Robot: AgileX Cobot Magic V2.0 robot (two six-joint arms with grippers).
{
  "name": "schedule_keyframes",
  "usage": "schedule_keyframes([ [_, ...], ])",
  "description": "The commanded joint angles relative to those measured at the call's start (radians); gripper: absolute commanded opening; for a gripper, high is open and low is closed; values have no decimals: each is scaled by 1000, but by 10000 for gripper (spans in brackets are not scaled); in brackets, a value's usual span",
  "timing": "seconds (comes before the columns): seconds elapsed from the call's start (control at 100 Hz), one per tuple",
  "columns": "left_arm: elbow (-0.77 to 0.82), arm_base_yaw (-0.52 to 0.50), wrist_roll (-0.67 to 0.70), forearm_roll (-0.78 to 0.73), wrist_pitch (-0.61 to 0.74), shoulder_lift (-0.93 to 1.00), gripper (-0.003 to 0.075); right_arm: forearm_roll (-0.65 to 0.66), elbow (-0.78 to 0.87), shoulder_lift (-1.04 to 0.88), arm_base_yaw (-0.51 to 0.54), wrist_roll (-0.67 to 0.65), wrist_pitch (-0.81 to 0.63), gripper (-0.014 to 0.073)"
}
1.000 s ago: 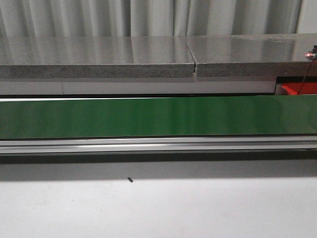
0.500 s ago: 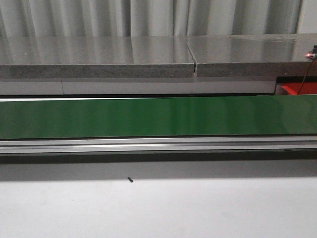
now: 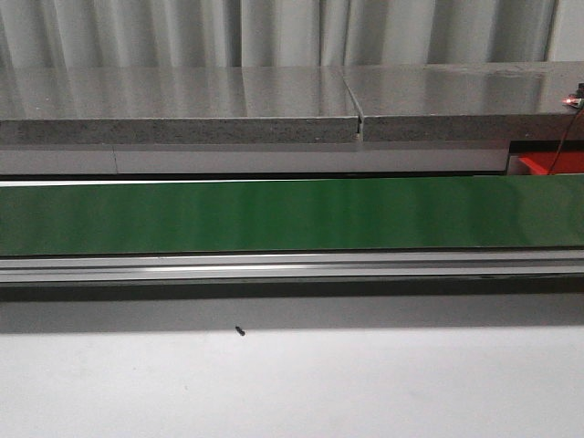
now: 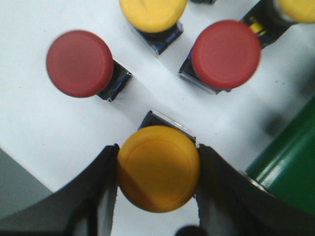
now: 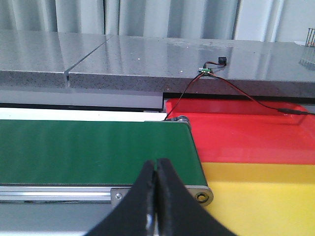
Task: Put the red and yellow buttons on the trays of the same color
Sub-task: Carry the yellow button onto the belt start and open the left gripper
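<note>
In the left wrist view, a yellow button (image 4: 157, 172) stands on the white table with my left gripper (image 4: 157, 147) shut on its domed cap; both black fingers (image 4: 101, 187) touch its sides. Beyond it stand two red buttons (image 4: 79, 63) (image 4: 226, 54) and two more yellow buttons (image 4: 152, 14) (image 4: 298, 9), partly cut off by the frame. In the right wrist view, my right gripper (image 5: 156, 164) is shut on nothing, hovering near the belt's end. The red tray (image 5: 246, 135) and yellow tray (image 5: 268, 201) lie side by side past that end. Neither gripper shows in the front view.
A long green conveyor belt (image 3: 292, 214) on an aluminium rail (image 3: 292, 267) crosses the front view, with a grey stone counter (image 3: 182, 105) behind. A corner of the red tray (image 3: 550, 164) shows at the right. A black wire (image 5: 231, 91) with a small board trails over the counter.
</note>
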State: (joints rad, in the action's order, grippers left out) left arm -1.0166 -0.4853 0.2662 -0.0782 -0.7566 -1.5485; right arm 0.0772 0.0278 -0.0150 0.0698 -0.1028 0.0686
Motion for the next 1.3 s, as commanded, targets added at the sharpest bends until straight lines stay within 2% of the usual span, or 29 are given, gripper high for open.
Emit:
schedule_keyframes([
  [0.0, -33, 5, -13, -1, -2, 126, 95, -3, -16, -15, 0, 6, -79, -66],
  [0.11, -51, 26, -30, 7, -38, 214, 95, -3, -16, -15, 0, 6, -79, -66],
  [0.26, -115, 102, -30, 11, -119, 233, 95, -3, -16, -15, 0, 6, -79, -66],
  [0.44, -153, 221, -30, 19, -83, 225, 95, -3, -16, -15, 0, 6, -79, -66],
  [0.72, -168, 357, -30, 63, -38, 92, 95, -3, -16, -15, 0, 6, -79, -66],
  [0.94, -168, 381, -30, 56, -16, 14, 102, -3, -16, -15, 0, 6, -79, -66],
  [1.04, -168, 381, -30, 65, -20, 7, 175, -3, -16, -15, 0, 6, -79, -66],
  [1.19, -174, 388, -57, 109, -23, 11, 426, -3, -16, -15, 0, 6, -79, -66],
  [1.29, -174, 392, -146, 229, -7, 29, 567, -3, -16, -15, 0, 6, -79, -66],
])
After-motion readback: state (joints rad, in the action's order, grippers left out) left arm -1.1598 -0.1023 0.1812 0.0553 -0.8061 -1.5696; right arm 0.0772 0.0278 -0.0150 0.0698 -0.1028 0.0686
